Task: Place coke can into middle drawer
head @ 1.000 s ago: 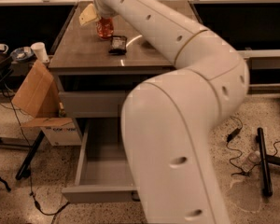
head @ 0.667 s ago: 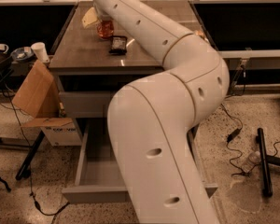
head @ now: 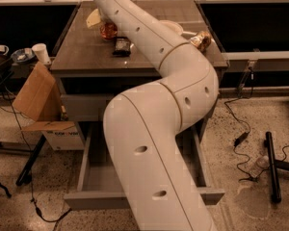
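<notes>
The coke can [head: 108, 31], red-orange, stands upright at the back left of the cabinet top [head: 82, 52]. My gripper [head: 104, 18] is at the end of the long white arm [head: 159, 109], just above and against the can, mostly hidden by the arm's last link. The middle drawer [head: 94, 179] is pulled open low at the front of the cabinet. Its grey inside shows on the left and in a strip on the right, and the arm hides the rest.
On the cabinet top lie a small black packet [head: 121, 46], a white bowl [head: 172, 27] and a crushed gold-tan can [head: 201, 40]. A cardboard box [head: 36, 95] and a white cup [head: 40, 53] stand to the left. Cables [head: 241, 143] and a black stand leg [head: 271, 167] lie on the floor to the right.
The arm's big links have swung to the left, so more of the open drawer's right side shows. The can stays where it was on the cabinet top.
</notes>
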You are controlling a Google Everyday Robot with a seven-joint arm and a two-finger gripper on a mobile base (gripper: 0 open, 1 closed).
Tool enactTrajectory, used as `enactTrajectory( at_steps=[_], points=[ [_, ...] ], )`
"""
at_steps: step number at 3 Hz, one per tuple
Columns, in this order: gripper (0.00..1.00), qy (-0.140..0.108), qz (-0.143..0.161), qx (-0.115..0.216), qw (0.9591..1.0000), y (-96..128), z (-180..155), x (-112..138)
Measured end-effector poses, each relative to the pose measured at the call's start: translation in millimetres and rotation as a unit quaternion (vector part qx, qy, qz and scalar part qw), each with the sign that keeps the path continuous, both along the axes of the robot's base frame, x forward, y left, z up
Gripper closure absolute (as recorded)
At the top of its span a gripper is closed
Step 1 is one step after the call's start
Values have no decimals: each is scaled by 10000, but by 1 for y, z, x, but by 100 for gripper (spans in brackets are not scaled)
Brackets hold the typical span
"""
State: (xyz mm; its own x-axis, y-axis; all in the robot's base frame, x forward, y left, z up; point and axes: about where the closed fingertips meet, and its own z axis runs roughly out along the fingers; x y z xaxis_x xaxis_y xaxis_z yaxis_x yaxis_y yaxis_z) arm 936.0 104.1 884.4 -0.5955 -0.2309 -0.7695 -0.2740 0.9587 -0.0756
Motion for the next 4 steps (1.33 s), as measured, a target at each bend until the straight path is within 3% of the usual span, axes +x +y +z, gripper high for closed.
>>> enactTrajectory(
  at_steps=[2, 3, 4],
  points=[
    [48, -285, 268, 554, 9977, 12, 8, 15],
    [71, -454, 514, 824, 9942, 0, 25, 5],
    [94, -716, 781, 1038, 9889, -26, 59, -27]
  ],
)
